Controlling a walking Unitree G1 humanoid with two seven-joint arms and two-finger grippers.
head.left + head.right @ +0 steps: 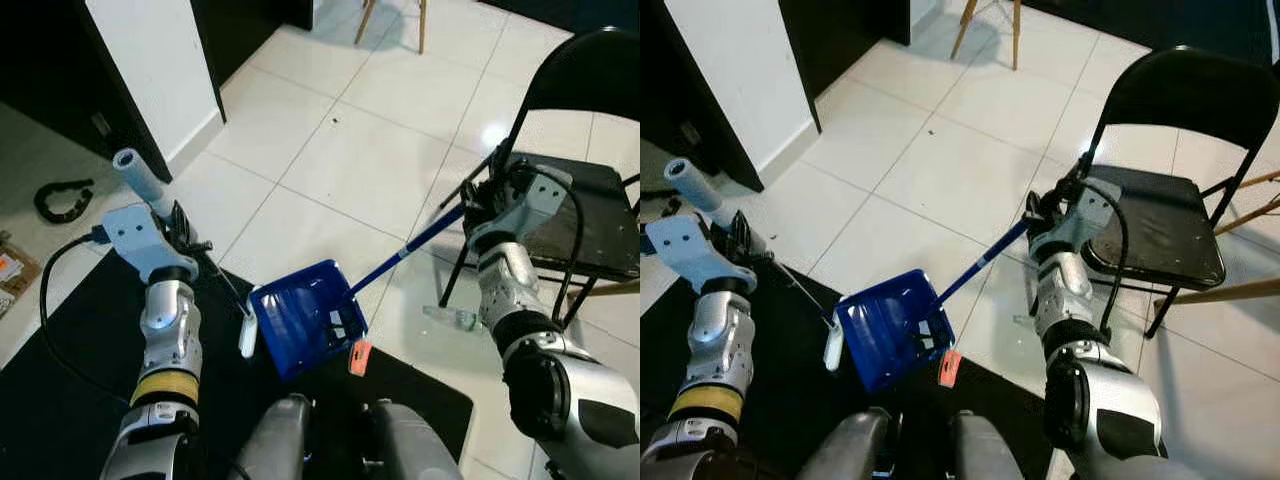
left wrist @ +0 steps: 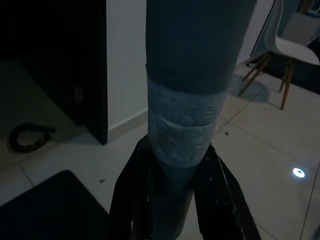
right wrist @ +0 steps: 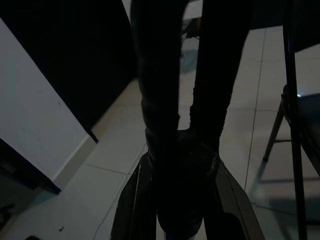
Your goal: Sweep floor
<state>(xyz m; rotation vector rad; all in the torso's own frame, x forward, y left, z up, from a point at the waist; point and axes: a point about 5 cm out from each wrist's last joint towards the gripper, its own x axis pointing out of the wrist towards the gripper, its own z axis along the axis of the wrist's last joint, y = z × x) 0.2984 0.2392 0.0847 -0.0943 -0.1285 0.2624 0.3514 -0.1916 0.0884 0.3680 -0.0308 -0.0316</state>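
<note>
Wide stretch of bare white tile floor (image 1: 350, 150) runs up the middle of the frame, open all the way toward the top. On the right edge a black folding chair (image 1: 585, 200) blocks the way, its legs planted just beside the right gripper (image 1: 487, 200). Upper left, a white wall panel (image 1: 155, 70) with dark openings on both sides closes off that corner. A dark mat (image 1: 70, 340) covers the lower left, and the blue dustpan (image 1: 305, 315) sits at its edge in the lower centre. Far left, a black curved object (image 1: 62, 198) lies on the floor.
</note>
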